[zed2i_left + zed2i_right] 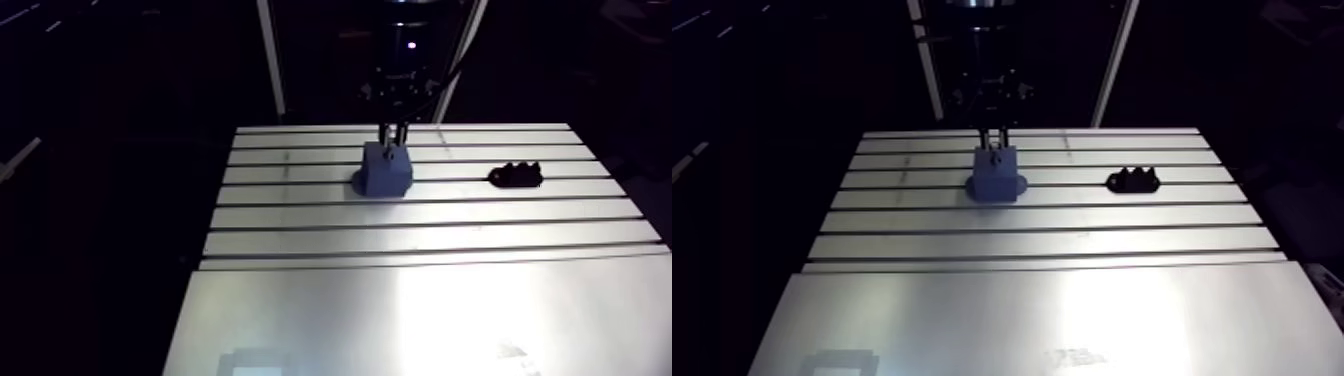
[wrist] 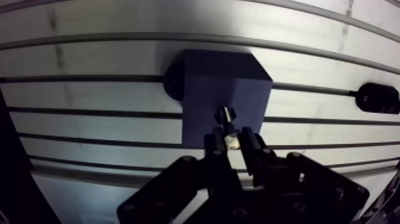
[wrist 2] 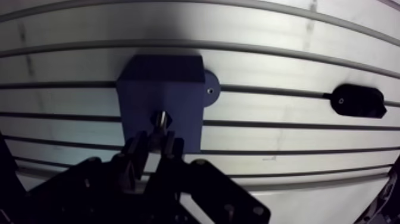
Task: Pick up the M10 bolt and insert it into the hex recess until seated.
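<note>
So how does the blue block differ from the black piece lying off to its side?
The blue block is tall and boxy with a rounded base flange; the black piece is low, with a bumpy top in the arm view. The blue block sits right under the end effector, which holds the bolt at its recess; the black piece lies apart, untouched. Both rest on the slotted table.
</note>
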